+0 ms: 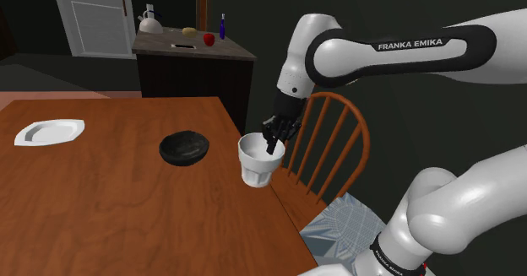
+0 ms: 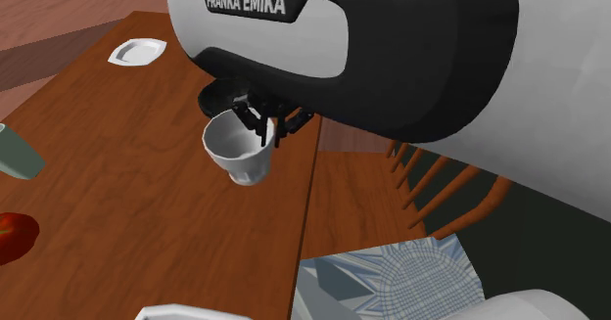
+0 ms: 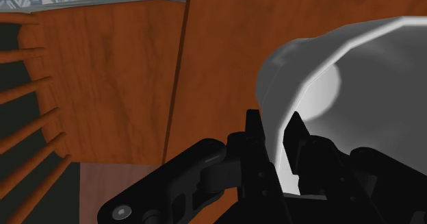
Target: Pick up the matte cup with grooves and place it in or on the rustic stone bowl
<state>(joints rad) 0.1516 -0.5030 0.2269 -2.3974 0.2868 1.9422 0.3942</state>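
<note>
One step down, I'd say: claw [image 1: 273, 147] pinches the white cup [image 1: 256, 166] by its rim; next, carry it to the shoulder view's left, over the dark bowl [image 1: 185, 148].

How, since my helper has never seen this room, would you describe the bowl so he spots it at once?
On the wooden table, look between the white plate and the white cup that the tool clasps. The bowl sits there, low and round, the only dark dish among white ones.

Bowl [image 1: 184, 147] between plate [image 1: 49, 132] and cup [image 1: 258, 165]
</note>
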